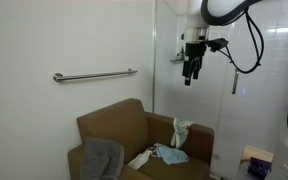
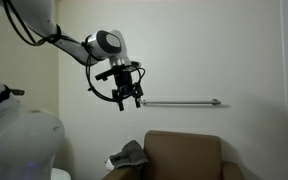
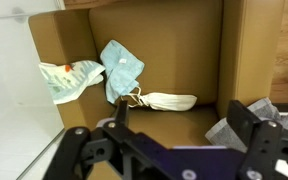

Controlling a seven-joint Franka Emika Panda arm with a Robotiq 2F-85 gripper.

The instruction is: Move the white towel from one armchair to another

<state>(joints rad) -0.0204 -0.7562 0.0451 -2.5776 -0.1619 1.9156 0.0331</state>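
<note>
A brown armchair [image 1: 134, 125] stands against the wall, and it shows in both exterior views [image 2: 184, 155]. The white towel [image 1: 182, 132], small and off-white with a greenish tint, hangs over one of the chair's padded arms; from the wrist it shows at the left [image 3: 69, 78]. My gripper [image 1: 191, 72] hangs high in the air well above the chair, near the wall [image 2: 127, 98]. In the wrist view the gripper [image 3: 184, 125] looks down on the seat; its jaws stand wide apart with nothing between them.
A thick grey towel [image 1: 102, 158] lies over the chair's opposite arm [image 3: 229, 128]. A pale blue cloth [image 3: 121, 65] with a white piece [image 3: 166, 101] lies on the seat. A metal grab rail [image 1: 94, 75] runs along the wall above the chair.
</note>
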